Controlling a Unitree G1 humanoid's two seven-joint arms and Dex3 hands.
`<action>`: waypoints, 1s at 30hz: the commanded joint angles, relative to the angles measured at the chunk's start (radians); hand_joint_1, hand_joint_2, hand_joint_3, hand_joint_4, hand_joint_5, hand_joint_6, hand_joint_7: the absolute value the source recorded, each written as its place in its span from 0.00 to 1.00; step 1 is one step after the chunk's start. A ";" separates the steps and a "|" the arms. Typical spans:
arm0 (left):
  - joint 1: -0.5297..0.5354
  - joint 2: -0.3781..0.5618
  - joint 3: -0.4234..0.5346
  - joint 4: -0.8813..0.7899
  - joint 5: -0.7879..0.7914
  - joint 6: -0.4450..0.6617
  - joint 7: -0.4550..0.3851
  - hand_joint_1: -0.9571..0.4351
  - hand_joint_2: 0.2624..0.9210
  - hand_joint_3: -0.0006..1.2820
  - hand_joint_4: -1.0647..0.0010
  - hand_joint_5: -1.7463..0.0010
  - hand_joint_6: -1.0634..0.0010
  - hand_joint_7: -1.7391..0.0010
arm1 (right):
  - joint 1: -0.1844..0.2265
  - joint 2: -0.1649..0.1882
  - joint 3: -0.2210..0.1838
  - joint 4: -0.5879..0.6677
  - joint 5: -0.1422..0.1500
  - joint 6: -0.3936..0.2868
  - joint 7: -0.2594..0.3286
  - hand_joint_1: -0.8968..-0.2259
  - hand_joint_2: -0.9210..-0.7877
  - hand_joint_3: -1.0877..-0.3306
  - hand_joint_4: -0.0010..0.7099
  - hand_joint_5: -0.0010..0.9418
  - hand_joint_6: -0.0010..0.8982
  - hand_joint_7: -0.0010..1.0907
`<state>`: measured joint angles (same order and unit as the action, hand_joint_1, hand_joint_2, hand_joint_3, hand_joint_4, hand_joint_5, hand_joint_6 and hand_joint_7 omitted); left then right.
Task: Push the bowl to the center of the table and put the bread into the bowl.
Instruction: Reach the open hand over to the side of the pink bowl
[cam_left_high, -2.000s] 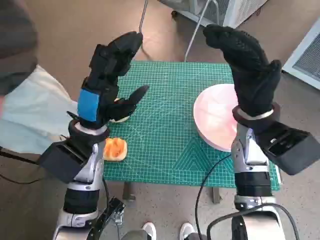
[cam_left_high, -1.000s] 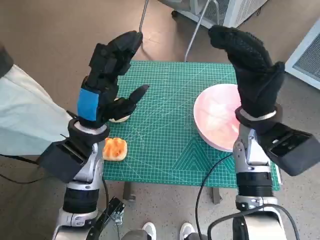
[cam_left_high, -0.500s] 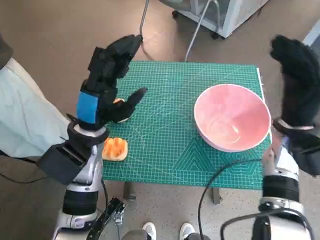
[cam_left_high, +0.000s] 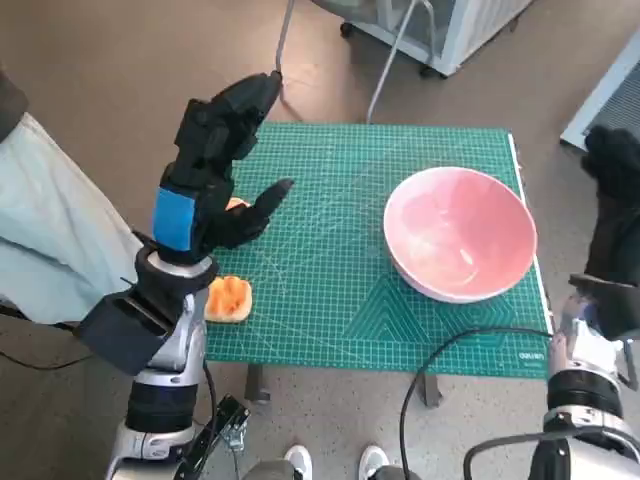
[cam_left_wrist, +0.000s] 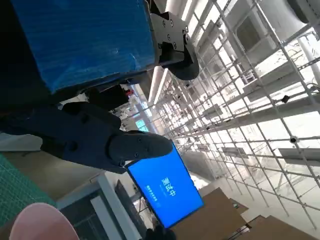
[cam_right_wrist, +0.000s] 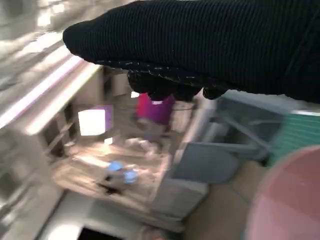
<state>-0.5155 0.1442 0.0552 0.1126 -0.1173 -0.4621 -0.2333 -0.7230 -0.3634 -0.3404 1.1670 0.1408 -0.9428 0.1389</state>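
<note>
from my console the pink bowl sat toward the surface's right edge, with my right robot hand raised just beyond that edge, nearer to it than the left and holding nothing; whether its fingers were apart i could not tell. i judged the push had to go leftward. the bread lay near the front-left corner, under the left robot hand, fingers spread and empty.

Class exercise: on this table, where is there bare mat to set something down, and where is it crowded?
Bare green mat lies between the bread and the pink bowl, and along the far edge. The left side is crowded: the left hand hangs over it.
</note>
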 joint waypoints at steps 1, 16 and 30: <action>0.018 -0.004 0.004 0.007 0.010 -0.013 0.012 0.41 1.00 0.24 0.69 1.00 0.87 0.64 | 0.037 0.026 0.011 0.066 -0.023 0.053 -0.038 0.49 0.00 0.31 0.38 0.00 0.00 0.65; 0.029 0.009 0.008 0.002 0.017 -0.011 0.020 0.40 1.00 0.24 0.70 1.00 0.87 0.66 | 0.009 0.125 -0.013 0.129 0.007 0.231 -0.074 0.53 0.00 0.32 0.40 0.01 0.07 0.63; 0.039 0.029 0.015 -0.003 0.017 -0.009 0.015 0.40 1.00 0.24 0.70 1.00 0.85 0.69 | -0.079 0.220 -0.050 0.152 0.031 0.343 -0.097 0.47 0.00 0.39 0.45 0.02 0.15 0.62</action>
<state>-0.4905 0.1614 0.0626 0.1124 -0.1126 -0.4648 -0.2183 -0.7930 -0.1670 -0.3807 1.2997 0.1607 -0.6354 0.0521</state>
